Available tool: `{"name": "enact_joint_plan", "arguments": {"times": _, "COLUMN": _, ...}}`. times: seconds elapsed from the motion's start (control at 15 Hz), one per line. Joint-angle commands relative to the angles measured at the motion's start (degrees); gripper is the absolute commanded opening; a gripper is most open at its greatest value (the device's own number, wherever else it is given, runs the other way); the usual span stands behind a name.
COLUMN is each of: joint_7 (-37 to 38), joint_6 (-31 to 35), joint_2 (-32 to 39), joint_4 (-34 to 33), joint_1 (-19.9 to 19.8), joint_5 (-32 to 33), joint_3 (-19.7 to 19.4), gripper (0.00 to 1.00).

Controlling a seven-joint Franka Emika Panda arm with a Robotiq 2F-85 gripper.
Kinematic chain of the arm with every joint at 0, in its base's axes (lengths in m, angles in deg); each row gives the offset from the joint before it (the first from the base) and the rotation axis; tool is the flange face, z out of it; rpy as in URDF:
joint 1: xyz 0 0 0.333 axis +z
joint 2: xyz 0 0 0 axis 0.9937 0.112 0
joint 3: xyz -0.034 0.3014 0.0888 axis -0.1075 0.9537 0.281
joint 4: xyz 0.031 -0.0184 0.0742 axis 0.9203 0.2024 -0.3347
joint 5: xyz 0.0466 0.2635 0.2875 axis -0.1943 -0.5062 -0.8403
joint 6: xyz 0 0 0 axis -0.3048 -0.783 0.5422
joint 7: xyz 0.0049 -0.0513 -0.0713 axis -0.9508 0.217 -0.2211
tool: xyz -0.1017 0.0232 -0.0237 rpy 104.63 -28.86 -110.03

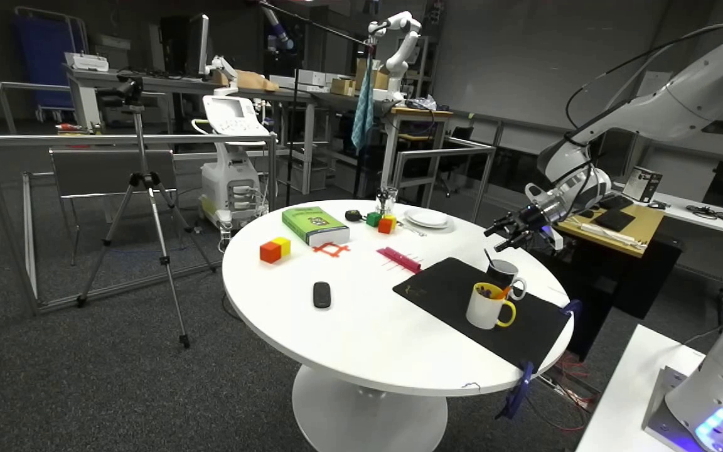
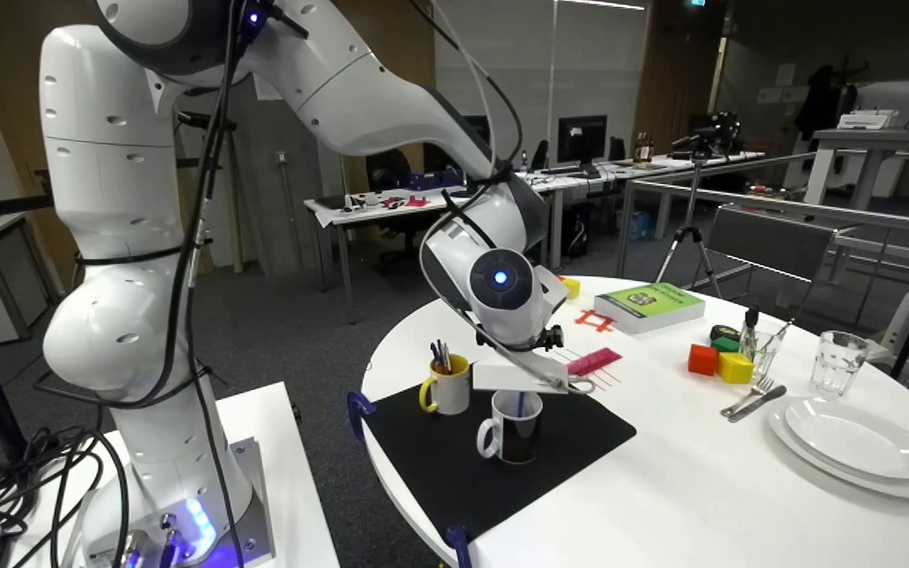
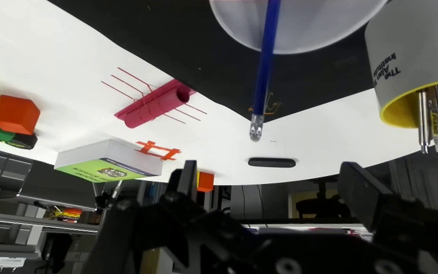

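Observation:
My gripper (image 1: 494,239) is open with nothing between its fingers. Both fingers also show apart in the wrist view (image 3: 268,167), whose picture is upside down. The gripper is above the table, nearest to a black-and-white mug (image 1: 501,274). This mug stands upright on a black mat (image 2: 439,450) and shows in an exterior view (image 2: 519,434). A blue pen (image 3: 266,64) with a clear end leans out of the mug, apart from the fingers. Beside it stands a white mug with yellow inside and handle (image 1: 482,311), holding several pens. In an exterior view the arm hides the fingers.
On the round white table (image 1: 361,326) are a pink holder (image 1: 401,259), black case (image 1: 322,295), green book (image 1: 315,226), colored cubes (image 2: 703,360), orange frame (image 1: 331,249), plates (image 2: 857,438), cutlery (image 2: 754,401) and glass (image 2: 839,363). Blue clamps (image 1: 517,392) grip the mat's edge.

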Motion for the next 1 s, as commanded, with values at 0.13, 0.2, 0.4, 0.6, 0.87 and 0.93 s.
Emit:
{"name": "enact_joint_plan", "arguments": {"times": 0.13, "joint_7": 6.56, "joint_6": 6.04, "joint_2": -10.06, "joint_4": 6.84, "joint_1": 2.27, "joint_5": 4.48, "joint_3": 4.62, "gripper": 1.00}}
{"name": "enact_joint_plan", "arguments": {"times": 0.2, "joint_7": 7.87, "joint_6": 7.61, "joint_2": -10.67, "joint_4": 7.59, "joint_1": 2.95, "joint_5": 5.09, "joint_3": 5.71, "gripper": 1.00}}
{"name": "enact_joint_plan", "arguments": {"times": 0.4, "joint_7": 10.79, "joint_6": 7.88, "joint_2": -11.57, "joint_4": 9.13, "joint_1": 4.11, "joint_5": 8.67, "joint_3": 8.04, "gripper": 1.00}}
{"name": "enact_joint_plan", "arguments": {"times": 0.6, "joint_7": 11.03, "joint_6": 4.35, "joint_2": -11.02, "joint_4": 9.59, "joint_1": 4.36, "joint_5": 13.28, "joint_3": 8.86, "gripper": 1.00}}
{"name": "enact_joint_plan", "arguments": {"times": 0.87, "joint_7": 10.01, "joint_6": 3.84, "joint_2": -9.07, "joint_4": 8.55, "joint_1": 4.30, "joint_5": 13.65, "joint_3": 9.12, "gripper": 1.00}}
{"name": "enact_joint_plan", "arguments": {"times": 0.93, "joint_7": 10.00, "joint_6": 3.66, "joint_2": -9.07, "joint_4": 8.55, "joint_1": 4.25, "joint_5": 13.86, "joint_3": 9.11, "gripper": 1.00}}
